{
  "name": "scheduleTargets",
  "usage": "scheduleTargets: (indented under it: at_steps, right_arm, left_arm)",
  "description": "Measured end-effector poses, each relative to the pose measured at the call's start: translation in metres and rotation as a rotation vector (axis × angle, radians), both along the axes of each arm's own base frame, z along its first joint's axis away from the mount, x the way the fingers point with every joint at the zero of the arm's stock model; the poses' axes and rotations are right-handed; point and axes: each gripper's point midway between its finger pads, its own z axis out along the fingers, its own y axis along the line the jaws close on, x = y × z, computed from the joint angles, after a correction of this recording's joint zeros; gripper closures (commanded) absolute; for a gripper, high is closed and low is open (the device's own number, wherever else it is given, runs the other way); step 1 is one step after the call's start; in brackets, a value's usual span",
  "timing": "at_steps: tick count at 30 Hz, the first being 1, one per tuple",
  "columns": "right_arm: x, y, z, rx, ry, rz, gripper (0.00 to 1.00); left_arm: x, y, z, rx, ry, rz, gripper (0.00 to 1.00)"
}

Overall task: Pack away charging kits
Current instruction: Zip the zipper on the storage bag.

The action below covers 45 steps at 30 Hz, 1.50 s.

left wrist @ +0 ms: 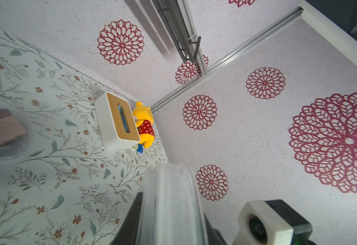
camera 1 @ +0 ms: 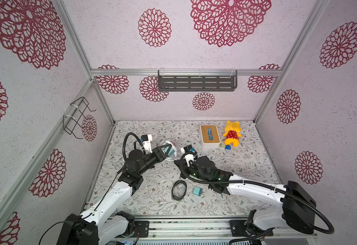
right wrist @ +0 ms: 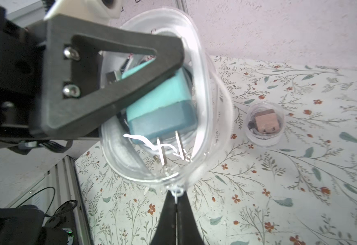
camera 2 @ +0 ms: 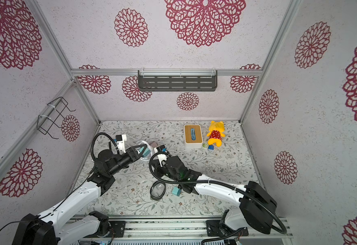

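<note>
My left gripper [camera 1: 169, 151] is shut on a clear oval case [right wrist: 201, 106] and holds it tilted above the table. A teal charger [right wrist: 162, 110] sits inside it, prongs down. My right gripper [right wrist: 176, 197] is shut on the small white pull tab at that case's rim. Just behind stands a closed clear case [right wrist: 263, 125] with a pink charger [left wrist: 1, 129] inside. Near the front edge lies another clear case [camera 1: 179, 190] with a dark rim, and a second teal charger [camera 1: 197, 191] sits beside it.
A white box with a wooden top [camera 1: 210, 135], a yellow plush [camera 1: 232, 133] and a small dark-blue block [camera 1: 228, 147] sit at the back right. A wire rack [camera 1: 78, 116] hangs on the left wall, and a dark shelf [camera 1: 196, 82] on the back wall.
</note>
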Motion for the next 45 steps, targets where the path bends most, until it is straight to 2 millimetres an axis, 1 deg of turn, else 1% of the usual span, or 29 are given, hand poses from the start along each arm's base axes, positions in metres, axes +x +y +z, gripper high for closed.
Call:
scheduleTargets:
  at_steps: [3,4,7,9,11,16,18,23,25,26,29,32,38,41,45]
  right_arm:
    - [-0.003,-0.007,0.004,-0.033,-0.039,-0.019,1.00]
    - [-0.005,-0.008,0.004,-0.041,-0.050,-0.021,1.00]
    - [-0.009,-0.011,0.005,-0.071,-0.081,-0.024,1.00]
    - [-0.010,-0.011,0.007,-0.078,-0.100,-0.023,1.00]
    - [-0.013,-0.008,0.010,-0.084,-0.112,-0.009,1.00]
    - [-0.019,0.006,0.026,-0.080,-0.136,0.025,1.00]
    - [-0.021,0.012,0.029,-0.081,-0.142,0.038,1.00]
    - [-0.024,0.022,0.030,-0.094,-0.156,0.064,1.00]
    - [-0.022,0.026,0.029,-0.103,-0.156,0.065,1.00]
    - [-0.021,0.029,0.028,-0.109,-0.156,0.066,1.00]
    - [-0.017,0.035,0.025,-0.127,-0.156,0.065,1.00]
    - [-0.016,0.037,0.023,-0.141,-0.157,0.065,1.00]
    - [-0.016,0.037,0.021,-0.146,-0.156,0.065,1.00]
    - [-0.016,0.034,0.016,-0.153,-0.155,0.059,1.00]
    - [-0.014,0.024,0.005,-0.164,-0.159,0.028,1.00]
  left_arm:
    - [0.000,-0.009,0.001,-0.034,0.000,-0.051,1.00]
    - [0.000,-0.011,0.000,-0.043,0.004,-0.065,0.98]
    - [-0.002,-0.016,0.000,-0.061,0.013,-0.099,0.87]
    - [-0.003,-0.016,0.003,-0.070,0.002,-0.107,0.74]
    - [-0.004,-0.016,0.006,-0.077,-0.005,-0.108,0.68]
    - [-0.002,-0.012,0.015,-0.095,-0.031,-0.096,0.63]
    - [-0.001,-0.010,0.018,-0.103,-0.042,-0.088,0.60]
    - [0.004,-0.010,0.014,-0.113,-0.033,-0.084,0.57]
    - [0.005,-0.009,0.015,-0.116,-0.034,-0.081,0.59]
    - [0.005,-0.009,0.015,-0.118,-0.035,-0.081,0.64]
    - [0.006,-0.008,0.017,-0.126,-0.039,-0.077,0.84]
    - [0.006,-0.007,0.017,-0.124,-0.040,-0.075,1.00]
    - [0.008,-0.007,0.014,-0.121,-0.032,-0.072,1.00]
    - [0.010,-0.004,0.012,-0.118,-0.022,-0.064,1.00]
    - [0.012,0.002,0.009,-0.112,-0.010,-0.060,1.00]
